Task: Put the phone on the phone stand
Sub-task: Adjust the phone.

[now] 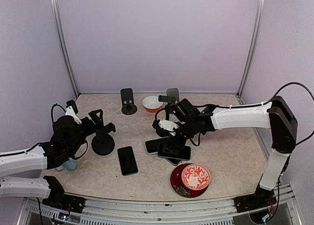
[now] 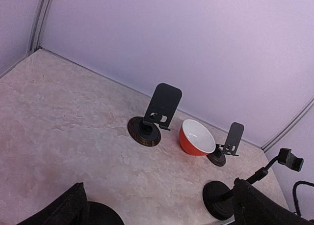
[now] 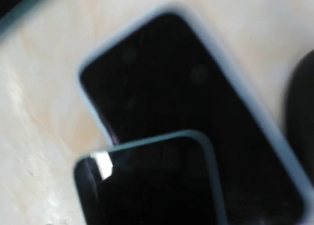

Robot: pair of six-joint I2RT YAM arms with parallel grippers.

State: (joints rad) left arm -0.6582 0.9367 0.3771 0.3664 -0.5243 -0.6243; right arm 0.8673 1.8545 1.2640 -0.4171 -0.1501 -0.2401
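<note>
Several dark phones lie overlapping in a pile (image 1: 167, 149) at the table's middle, and one more phone (image 1: 127, 160) lies flat alone to their left. My right gripper (image 1: 171, 138) is down over the pile. Its blurred wrist view shows a pale-rimmed phone (image 3: 186, 92) with a darker-rimmed phone (image 3: 152, 185) across it, and its fingers do not show. Two black phone stands (image 1: 128, 101) (image 1: 172, 94) stand empty at the back, the left stand (image 2: 159, 112) and right stand (image 2: 230, 142) also in the left wrist view. My left gripper (image 1: 100, 123) (image 2: 167, 210) hangs open and empty.
A red bowl (image 1: 152, 103) (image 2: 196, 136) sits between the two stands. A black round-based holder (image 1: 103, 144) stands under my left gripper. A gooseneck holder's base (image 2: 221, 200) is beside the pile. A red patterned bowl on a dark plate (image 1: 191, 178) sits near the front edge.
</note>
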